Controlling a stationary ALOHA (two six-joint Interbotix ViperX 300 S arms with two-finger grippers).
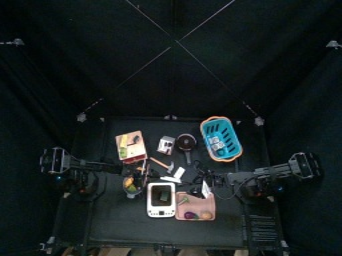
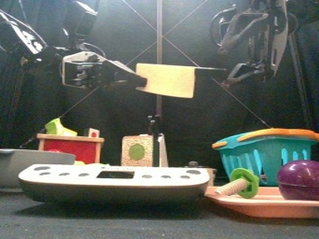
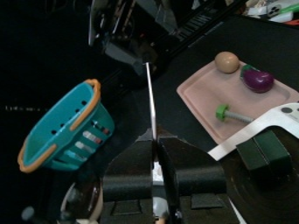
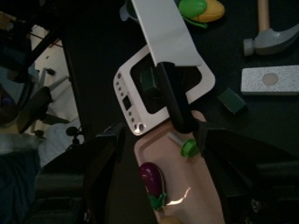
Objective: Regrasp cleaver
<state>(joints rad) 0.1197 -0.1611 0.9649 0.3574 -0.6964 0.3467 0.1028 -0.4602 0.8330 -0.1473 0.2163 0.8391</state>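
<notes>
Cleaver held aloft between both arms, mid-handover.
The left pincer (image 3: 162, 188) clamps the cleaver (image 2: 169, 80) high above mid-table; the right pincer (image 4: 176, 109) is open near its handle, so closing on it remains.

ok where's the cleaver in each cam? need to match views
Top: cleaver small, mid-table between the arms.
Front: cream blade in the air, upper middle.
Left wrist: edge-on, a thin line up the centre.
Right wrist: white blade at top, black handle below.
Shared landmark: pink tray.
</notes>
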